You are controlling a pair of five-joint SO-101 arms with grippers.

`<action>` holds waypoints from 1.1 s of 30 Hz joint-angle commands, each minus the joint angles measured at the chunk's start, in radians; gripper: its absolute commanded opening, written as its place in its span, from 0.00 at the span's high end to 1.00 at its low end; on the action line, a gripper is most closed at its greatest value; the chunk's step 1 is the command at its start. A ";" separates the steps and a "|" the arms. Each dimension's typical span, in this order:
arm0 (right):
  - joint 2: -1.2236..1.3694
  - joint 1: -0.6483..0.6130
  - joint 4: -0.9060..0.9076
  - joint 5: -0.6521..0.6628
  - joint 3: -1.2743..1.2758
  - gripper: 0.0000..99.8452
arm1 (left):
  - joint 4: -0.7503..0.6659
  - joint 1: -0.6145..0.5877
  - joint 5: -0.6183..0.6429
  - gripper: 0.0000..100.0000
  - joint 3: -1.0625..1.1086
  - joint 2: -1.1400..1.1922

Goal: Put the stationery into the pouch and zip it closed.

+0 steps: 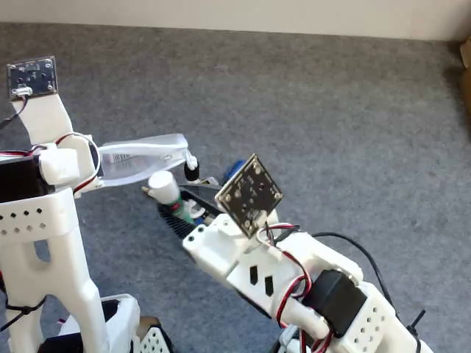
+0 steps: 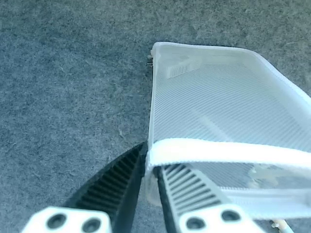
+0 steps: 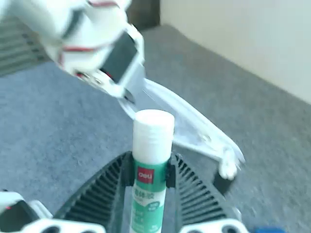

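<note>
Pouch (image 2: 218,97): one, clear mesh, rim pinched by the left gripper (image 2: 151,170).
Glue stick (image 3: 151,160): one, clamped between the right gripper (image 3: 148,167) fingers (image 3: 192,189), beside the pouch.

Grey carpet (image 1: 331,110), pale wall (image 1: 294,15) behind

The left arm (image 1: 44,220) stands at 9 o'clock, the left claw (image 2: 148,158) pinched on the pouch (image 2: 218,107) rim. The right arm (image 1: 294,279) stretches from 5 o'clock toward centre, the right claw (image 3: 148,167) clamped round a glue stick (image 3: 151,141).
</note>
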 commanded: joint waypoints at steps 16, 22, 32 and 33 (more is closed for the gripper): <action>-0.016 -0.107 -0.450 -0.003 -0.005 0.99 | -0.005 -0.008 0.012 0.99 0.002 0.010; -0.016 -0.105 -0.707 -0.002 0.150 0.99 | -0.005 -0.008 0.011 0.99 0.002 0.010; -0.015 -0.024 -1.006 -0.002 0.328 0.99 | -0.005 -0.008 0.009 0.99 0.002 0.010; -0.015 -0.015 -1.015 -0.002 0.334 0.99 | -0.005 -0.008 0.009 0.99 0.002 0.008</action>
